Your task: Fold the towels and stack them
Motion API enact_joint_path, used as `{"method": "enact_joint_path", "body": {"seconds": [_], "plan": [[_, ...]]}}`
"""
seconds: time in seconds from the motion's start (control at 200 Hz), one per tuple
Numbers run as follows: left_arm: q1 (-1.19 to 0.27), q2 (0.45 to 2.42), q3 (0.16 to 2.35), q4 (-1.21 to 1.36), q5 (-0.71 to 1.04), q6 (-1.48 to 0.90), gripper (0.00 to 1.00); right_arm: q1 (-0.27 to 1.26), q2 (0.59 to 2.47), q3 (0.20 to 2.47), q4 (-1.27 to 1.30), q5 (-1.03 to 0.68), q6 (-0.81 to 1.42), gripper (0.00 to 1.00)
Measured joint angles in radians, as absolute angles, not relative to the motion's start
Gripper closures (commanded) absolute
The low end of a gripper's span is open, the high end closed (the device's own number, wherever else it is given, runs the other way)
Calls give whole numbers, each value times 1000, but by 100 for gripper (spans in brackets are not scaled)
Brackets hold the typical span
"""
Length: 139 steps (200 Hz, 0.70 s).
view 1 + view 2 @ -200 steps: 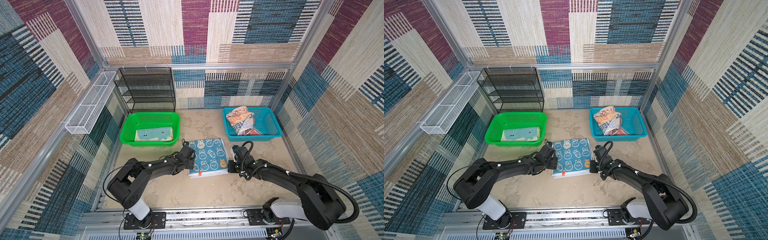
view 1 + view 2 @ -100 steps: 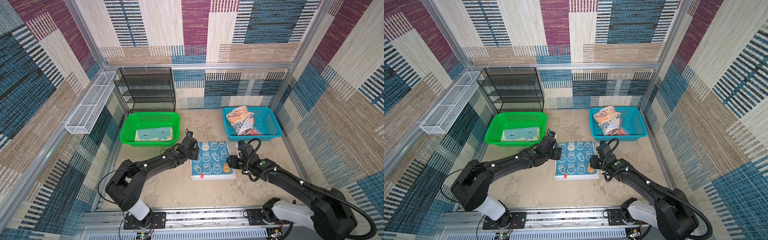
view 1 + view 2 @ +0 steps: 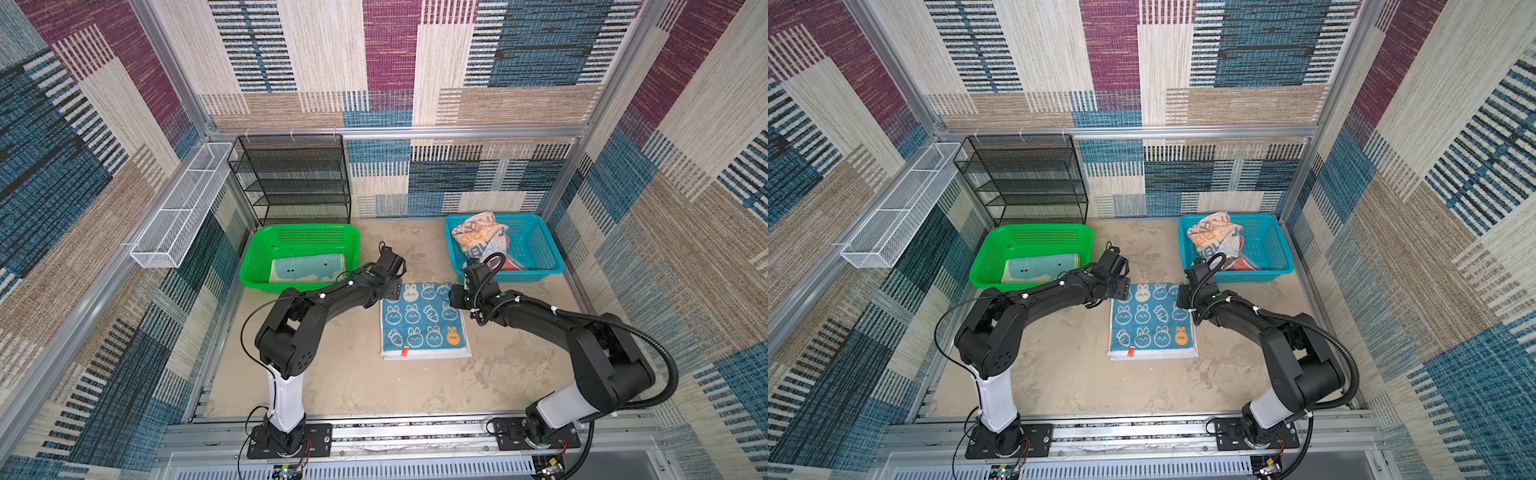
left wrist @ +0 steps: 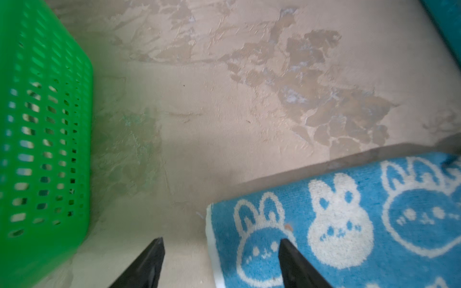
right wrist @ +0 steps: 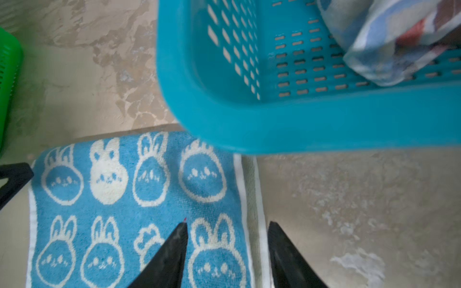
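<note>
Green basket [image 3: 254,266] at middle left holds the aqua-and-cream towel [image 3: 307,269] folded flat; just right of it the left gripper [image 4: 219,243] stands wide open and empty, jaws straddling the upper-left corner of the blue rabbit towel [image 3: 419,328], folded at the centre of the tabletop [image 3: 332,374]. At that cloth's upper-right edge the right gripper [image 5: 227,225] is likewise parted, holding nothing, with the blue basket [image 3: 536,277] and its crumpled lettered towel [image 3: 478,239] beyond. For the next fold, I judge both should pinch every layer at matching corners and carry them level so edges meet squarely.
</note>
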<state>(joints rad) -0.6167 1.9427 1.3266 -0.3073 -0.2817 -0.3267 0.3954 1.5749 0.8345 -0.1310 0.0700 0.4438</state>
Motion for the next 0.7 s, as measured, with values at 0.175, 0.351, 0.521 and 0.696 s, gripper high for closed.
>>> {"method": "enact_joint_path", "body": {"seconds": [0.175,0.351,0.521,0.696], "plan": [[-604,1977,1345,-319,-277,-333,24,366,1650,878,-93,54,435,51],[-588,1982,1348,-319,-256,-338,25,358,1728,922,-57,34,432,57],[-577,1996,1353,-317,-243,-339,28,352,1785,942,-28,27,434,64],[-572,2011,1361,-310,-227,-341,40,347,1810,953,-4,30,442,71]]}}
